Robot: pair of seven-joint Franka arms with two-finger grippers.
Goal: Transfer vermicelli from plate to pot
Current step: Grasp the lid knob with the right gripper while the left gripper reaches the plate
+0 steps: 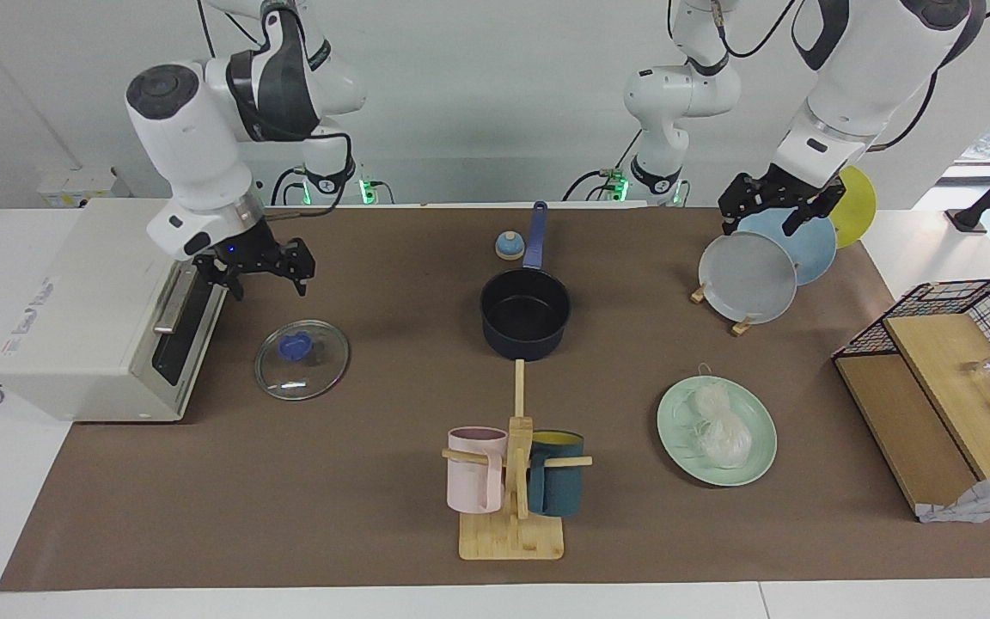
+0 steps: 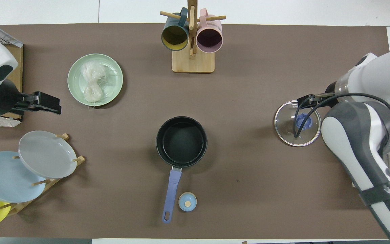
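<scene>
- Vermicelli (image 1: 718, 428): two whitish nests touching each other, on the mint plate (image 1: 674, 411), low in the facing view toward the left arm's end; none in the pot yet.
- Long axis of the clump: up-and-down in the overhead frame (image 2: 92, 82), so running from nearer the robots to farther, with a slight slant in the facing view.
- Pot (image 1: 525, 311): mid-frame in both views, empty, upright, lid off, well apart from the plate and nearer the robots than it; blue handle (image 1: 535, 234) pointing toward the robots.
- Left gripper (image 1: 760, 225): upper part of the facing view, in the air over the plate rack (image 1: 740, 327), fingers apart, holding nothing.
- Plate farther from the robots than that rack, so below the left gripper in the facing frame and above it in the overhead one.
- Right gripper (image 1: 268, 282): at the other end of the frame, over the rim of the glass lid (image 1: 302, 361), fingers spread, empty, well apart from the plate.
- Judgement: left arm far the better placed; likely a reach outward and down, fingers closing across the clump's narrow width.
</scene>
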